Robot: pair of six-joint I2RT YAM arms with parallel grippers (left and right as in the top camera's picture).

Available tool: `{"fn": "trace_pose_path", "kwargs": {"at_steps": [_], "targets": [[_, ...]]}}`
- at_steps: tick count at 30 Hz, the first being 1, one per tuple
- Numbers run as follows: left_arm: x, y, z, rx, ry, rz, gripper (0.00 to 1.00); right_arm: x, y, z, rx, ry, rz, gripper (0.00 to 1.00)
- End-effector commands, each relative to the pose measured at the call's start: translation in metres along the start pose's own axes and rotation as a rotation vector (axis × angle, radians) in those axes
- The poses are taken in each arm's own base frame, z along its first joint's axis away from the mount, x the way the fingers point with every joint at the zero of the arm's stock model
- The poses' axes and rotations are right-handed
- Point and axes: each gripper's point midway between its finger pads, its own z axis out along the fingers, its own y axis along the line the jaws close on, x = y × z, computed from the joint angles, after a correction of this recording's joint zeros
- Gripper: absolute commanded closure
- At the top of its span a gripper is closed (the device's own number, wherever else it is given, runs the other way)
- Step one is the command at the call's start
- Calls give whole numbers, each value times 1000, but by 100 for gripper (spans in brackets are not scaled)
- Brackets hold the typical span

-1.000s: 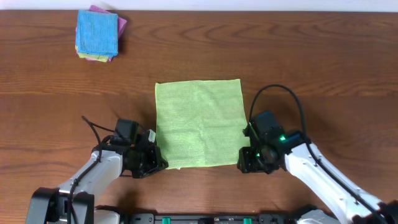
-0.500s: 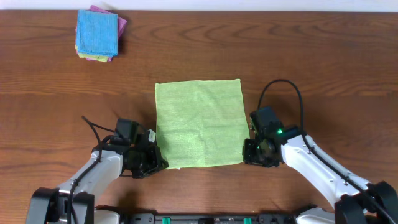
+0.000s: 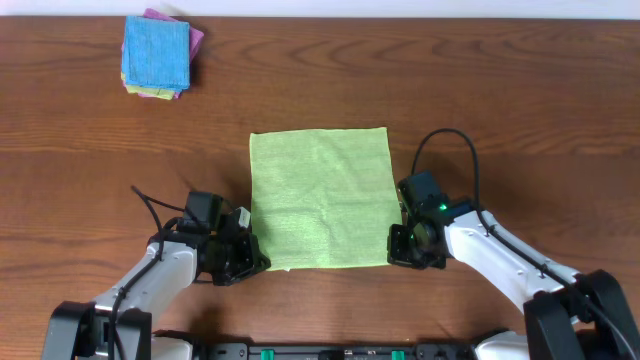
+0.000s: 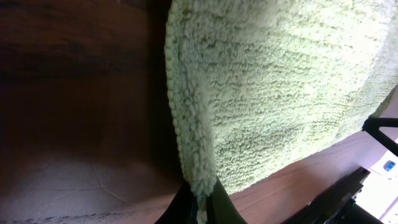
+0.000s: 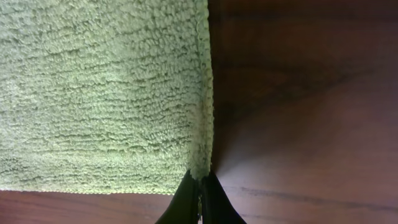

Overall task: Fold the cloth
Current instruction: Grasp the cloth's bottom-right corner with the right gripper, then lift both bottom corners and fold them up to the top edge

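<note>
Green cloth (image 3: pixel 320 198) lies flat on the table (image 3: pixel 520 110), near corners pinched: left gripper (image 3: pixel 252 263) and right gripper (image 3: pixel 398 256) each clamped on one. Grasp looks complete — next move calls for lifting both evenly toward the far edge.

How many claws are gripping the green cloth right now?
2. The left claw pinches the cloth at its near-left corner, and the right claw pinches its near-right corner. Both show in the wrist views, so none is hidden.
</note>
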Motion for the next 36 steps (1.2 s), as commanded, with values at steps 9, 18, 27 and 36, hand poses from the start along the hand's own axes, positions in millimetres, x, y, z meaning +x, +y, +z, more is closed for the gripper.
{"fn": "trace_pose_path", "kwargs": {"at_steps": [9,18,27,36], "targets": [[-80,-59,-52,-35,-199,136,94,-58,27,-55,0,-175,-40,99],[-156,-87,-70,-31,-442,201,94,-129,23,-70,-92,-359,43,98],[-211,-89,-49,-75,-436,175,95,-200,49,-77,-176,-385,-8,98],[-239,-82,-69,-83,-556,142,94,-241,72,-78,-211,-403,-34,99]]}}
